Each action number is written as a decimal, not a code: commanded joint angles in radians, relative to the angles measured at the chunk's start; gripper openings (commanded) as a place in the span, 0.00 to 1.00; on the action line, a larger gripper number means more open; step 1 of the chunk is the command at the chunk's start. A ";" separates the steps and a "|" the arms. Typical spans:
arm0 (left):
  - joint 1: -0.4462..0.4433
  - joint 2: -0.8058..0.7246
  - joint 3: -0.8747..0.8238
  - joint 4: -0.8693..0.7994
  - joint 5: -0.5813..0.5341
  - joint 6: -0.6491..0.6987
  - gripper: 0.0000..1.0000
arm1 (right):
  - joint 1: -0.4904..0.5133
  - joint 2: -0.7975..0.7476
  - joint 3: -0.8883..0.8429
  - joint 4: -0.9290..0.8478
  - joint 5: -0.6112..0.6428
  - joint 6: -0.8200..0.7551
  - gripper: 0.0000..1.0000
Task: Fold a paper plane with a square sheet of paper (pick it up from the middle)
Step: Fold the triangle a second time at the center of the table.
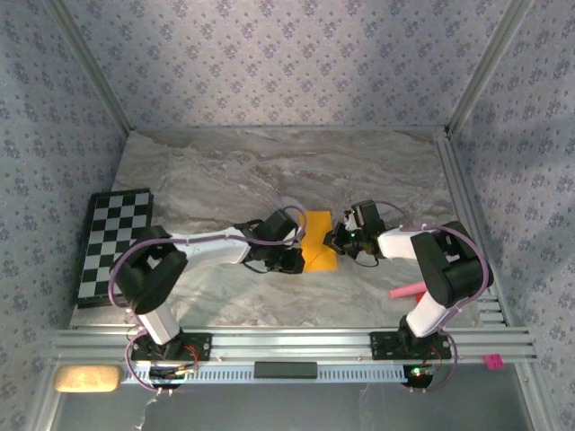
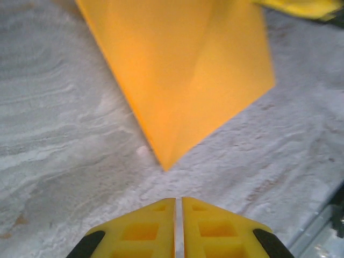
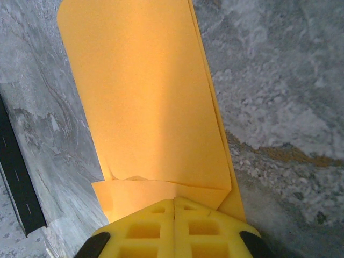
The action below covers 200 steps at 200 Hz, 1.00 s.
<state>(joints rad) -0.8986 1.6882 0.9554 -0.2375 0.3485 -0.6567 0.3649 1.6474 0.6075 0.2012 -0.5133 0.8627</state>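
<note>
Where both arms reach inward, surroundings: a black-and-white chequered board (image 1: pixel 112 244) lies well to the left of the left end effector (image 1: pixel 295 259), at the edge of the marbled surface (image 1: pixel 269 171).
Pink stick: on the surface well behind the right end effector (image 1: pixel 340 238), beside that arm's elbow.
Beige pad: (image 1: pixel 87 378) off the surface, far back and to the left of the left end effector, past the rails.
In the way: only bare surface lies between the left end effector (image 2: pixel 178 223) and the sheet's point.
Sheet of paper: (image 1: pixel 318 238) orange-yellow, partly folded, lying between the two end effectors; in the left wrist view a creased, pointed corner (image 2: pixel 188 70) aims at the fingertips, near but apart.
Left end effector state: fingers slightly apart with a narrow gap, gripping nothing.
Right end effector state: (image 3: pixel 174 217) fingers closed flush, tips overlapping the near edge of the sheet (image 3: pixel 150 97), where a narrow flap sits under a larger layer; whether they press on it cannot be told.
</note>
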 commanded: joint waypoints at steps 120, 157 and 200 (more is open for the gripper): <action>0.024 0.267 0.205 -0.005 -0.023 -0.027 0.08 | -0.006 0.038 -0.032 -0.116 0.060 -0.021 0.04; 0.021 0.260 0.097 0.050 -0.032 -0.046 0.05 | -0.014 -0.032 0.009 -0.147 0.025 -0.048 0.07; 0.016 0.244 0.066 0.072 -0.039 -0.053 0.05 | 0.012 -0.172 0.051 -0.199 0.017 -0.073 0.09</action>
<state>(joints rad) -0.8772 1.9129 1.0714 -0.0738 0.3439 -0.7021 0.3607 1.5589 0.6155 0.0826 -0.5114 0.8307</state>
